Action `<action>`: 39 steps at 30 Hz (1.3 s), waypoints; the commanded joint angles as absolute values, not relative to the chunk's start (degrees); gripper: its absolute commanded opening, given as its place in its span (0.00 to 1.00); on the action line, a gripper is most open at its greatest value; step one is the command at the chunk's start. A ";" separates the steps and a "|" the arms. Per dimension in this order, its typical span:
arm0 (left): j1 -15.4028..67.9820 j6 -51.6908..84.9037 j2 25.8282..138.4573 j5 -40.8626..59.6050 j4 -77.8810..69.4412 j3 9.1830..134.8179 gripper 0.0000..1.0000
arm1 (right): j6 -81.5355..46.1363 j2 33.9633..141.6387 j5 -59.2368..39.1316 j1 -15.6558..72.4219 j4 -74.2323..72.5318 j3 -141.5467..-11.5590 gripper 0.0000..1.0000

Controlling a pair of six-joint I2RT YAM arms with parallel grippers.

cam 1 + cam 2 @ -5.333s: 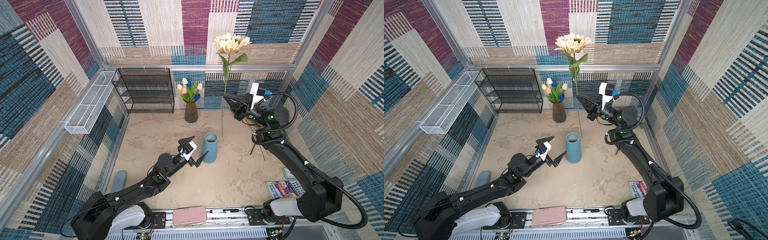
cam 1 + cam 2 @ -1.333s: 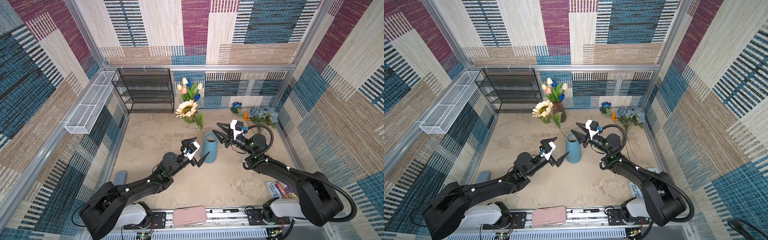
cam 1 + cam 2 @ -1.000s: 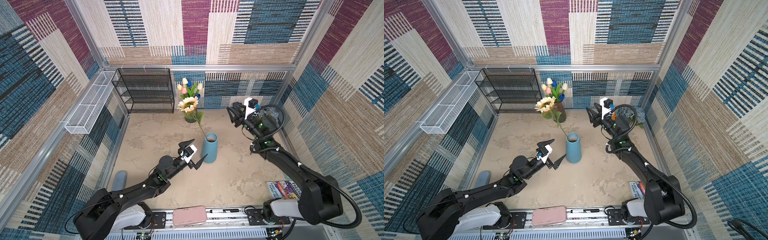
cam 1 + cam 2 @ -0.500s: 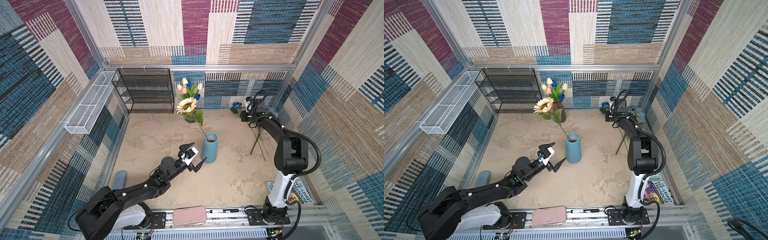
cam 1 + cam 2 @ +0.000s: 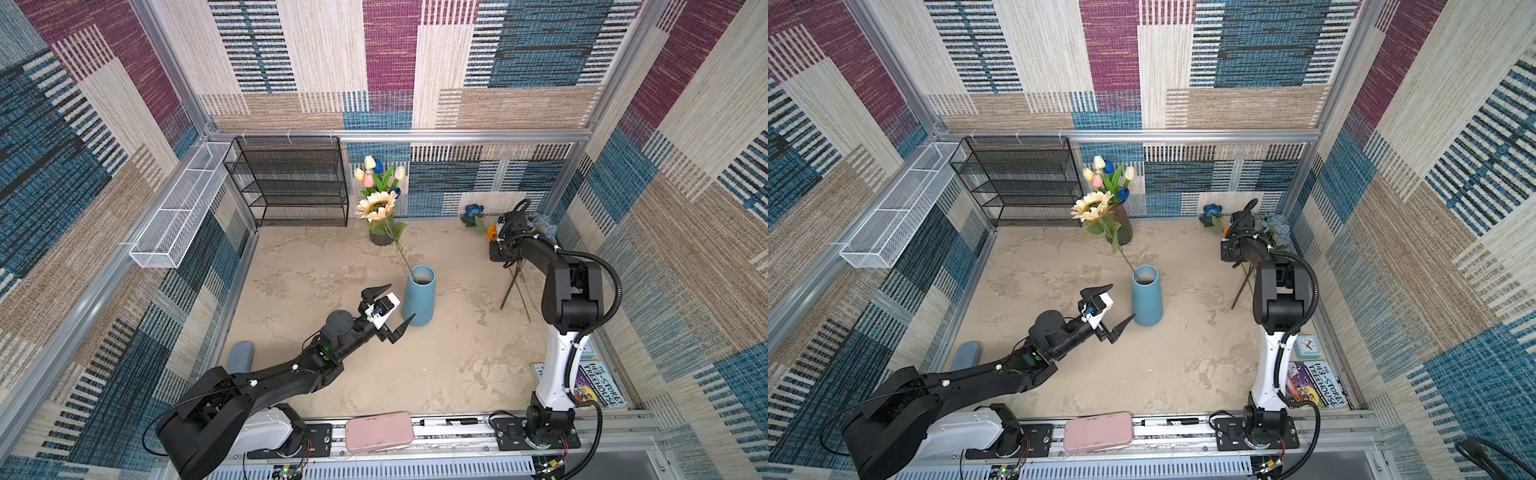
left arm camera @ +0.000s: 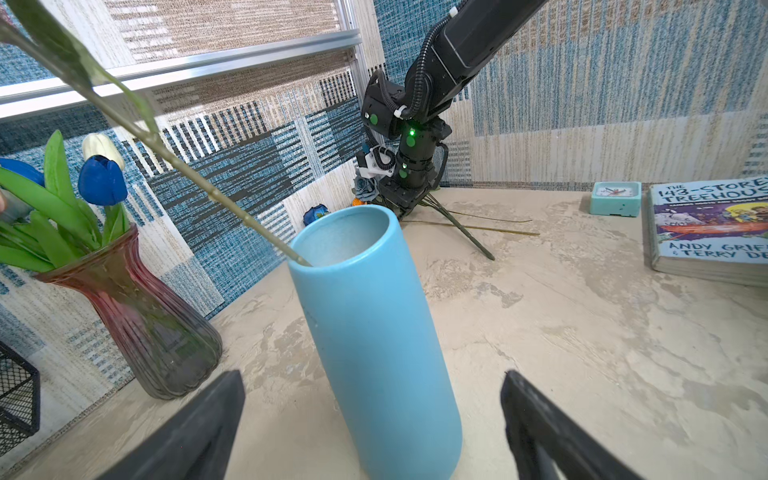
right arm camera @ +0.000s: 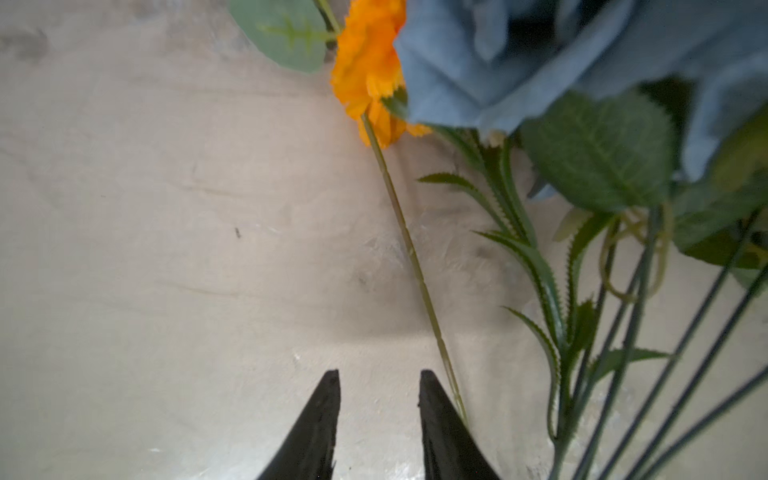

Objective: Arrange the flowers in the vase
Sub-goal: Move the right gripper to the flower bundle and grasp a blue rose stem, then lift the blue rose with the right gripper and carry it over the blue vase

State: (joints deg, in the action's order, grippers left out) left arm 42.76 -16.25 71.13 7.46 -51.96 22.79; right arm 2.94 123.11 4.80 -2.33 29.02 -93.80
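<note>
- Now, go for the orange pompom bloom point(image 7: 365, 70): flat on the table point(image 7: 166, 208) in the far right corner, its head just beside the dusty-blue rose bunch point(image 7: 519, 54) and possibly tucked under a petal.
- Read the right gripper point(image 7: 378, 374) as partly apart and empty, tips low over the table, with the thin pompom stem point(image 7: 411, 257) just outside one finger, not between the two.
- Shift sideways to bring that stem between the fingers before closing; no squeezing on bare table.
- Take hold well down the stem, away from the bloom and clear of the serrated leaves and wiry stems of the rose bunch close alongside.
- Close firmly: probably a slippery stem, thin enough to roll or twist out.
- Lift gently at first, watching for a snag against the rose petals.
- Leave the left gripper point(image 5: 1122, 301) as seen: spread wide, holding nothing, one finger on either side of the blue vase point(image 6: 374, 332), well placed to steady it.
- Mind the cream sunflower point(image 5: 376, 206) standing in that vase, its stem leaning over the rim toward the back wall; feed the new stem into the free side of the mouth.
- Ignore the blue rose point(image 5: 473, 210) by the back wall and the tulips point(image 5: 374, 174) in the dark glass vase point(image 6: 145, 332) for this step.
</note>
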 commanded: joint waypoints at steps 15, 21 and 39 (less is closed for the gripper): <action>42.71 -16.84 71.02 7.03 -52.29 23.07 0.99 | 3.35 127.69 7.63 -4.37 26.63 -94.53 0.44; 42.76 -16.81 70.97 6.95 -52.21 23.43 0.99 | 5.09 129.09 3.63 -4.42 28.20 -95.02 0.18; 42.72 -16.68 69.75 6.93 -50.79 24.39 0.99 | 10.02 116.39 -11.53 -2.00 17.06 -84.57 0.00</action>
State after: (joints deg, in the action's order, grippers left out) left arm 42.76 -16.23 70.30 7.46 -51.53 23.68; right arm 9.04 118.52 -7.88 -2.07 21.28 -85.52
